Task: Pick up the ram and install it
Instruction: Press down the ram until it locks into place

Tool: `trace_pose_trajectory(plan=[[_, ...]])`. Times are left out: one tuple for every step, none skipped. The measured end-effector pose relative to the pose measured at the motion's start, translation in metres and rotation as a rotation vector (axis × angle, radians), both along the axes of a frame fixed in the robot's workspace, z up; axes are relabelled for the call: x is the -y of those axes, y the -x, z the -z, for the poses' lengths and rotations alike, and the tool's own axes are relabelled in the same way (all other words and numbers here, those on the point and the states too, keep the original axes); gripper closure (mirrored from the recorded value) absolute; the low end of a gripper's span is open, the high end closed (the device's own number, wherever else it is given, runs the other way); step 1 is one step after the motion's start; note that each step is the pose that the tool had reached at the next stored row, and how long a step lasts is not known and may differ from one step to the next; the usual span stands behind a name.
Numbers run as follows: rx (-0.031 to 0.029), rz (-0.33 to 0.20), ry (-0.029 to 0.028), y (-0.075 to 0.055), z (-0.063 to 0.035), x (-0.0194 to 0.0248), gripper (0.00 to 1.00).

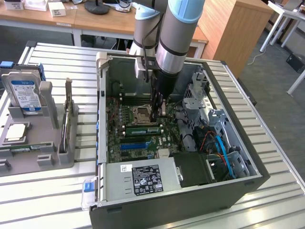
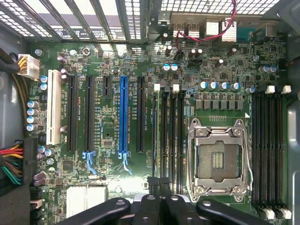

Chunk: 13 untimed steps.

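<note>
The ram (image 1: 141,130) is a green stick with a pale label, standing on edge in a slot on the motherboard, just in front of the empty processor socket (image 1: 142,113). My gripper (image 1: 158,114) reaches down into the open computer case, just above the stick's end towards the exterior view's right. In the wrist view my two black fingertips (image 2: 154,183) are pressed together, so my gripper (image 2: 159,183) is shut with nothing between them. It hangs over the black memory slots (image 2: 167,136) beside the processor socket (image 2: 218,157).
The case walls (image 1: 102,109) enclose the board. A power supply (image 1: 147,176) sits at the front, and a drive cage with blue cables (image 1: 219,143) at the exterior view's right. A grey holder (image 1: 52,143) outside the case carries a hard drive (image 1: 24,93), a silver chip (image 1: 14,132) and a green stick (image 1: 21,148).
</note>
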State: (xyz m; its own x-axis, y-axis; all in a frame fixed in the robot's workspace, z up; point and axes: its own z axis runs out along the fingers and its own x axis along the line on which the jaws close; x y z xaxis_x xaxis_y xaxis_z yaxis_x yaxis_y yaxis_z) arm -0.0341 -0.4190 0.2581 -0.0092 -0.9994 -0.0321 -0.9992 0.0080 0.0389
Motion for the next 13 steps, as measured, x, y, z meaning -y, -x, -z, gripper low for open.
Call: trace_pose_trajectory(plan=[[0.0,0.0,0.0,0.0,0.0,0.0,0.89],[0.0,0.0,0.0,0.0,0.0,0.0,0.89],[0.0,0.0,0.0,0.0,0.0,0.0,0.89],[0.0,0.0,0.0,0.0,0.0,0.0,0.89],[0.0,0.0,-0.0001,0.0,0.0,0.0,0.89],[0.0,0.0,0.0,0.0,0.0,0.0,0.89],[0.0,0.0,0.0,0.0,0.0,0.0,0.89],[0.0,0.0,0.0,0.0,0.0,0.0,0.89],[0.0,0.0,0.0,0.0,0.0,0.0,0.89],[0.0,0.0,0.0,0.0,0.0,0.0,0.89],[0.0,0.0,0.0,0.0,0.0,0.0,0.89],[-0.0001,0.0,0.0,-0.0001,0.0,0.0,0.89],[0.0001,0.0,0.0001,-0.0001,0.0,0.0,0.89]])
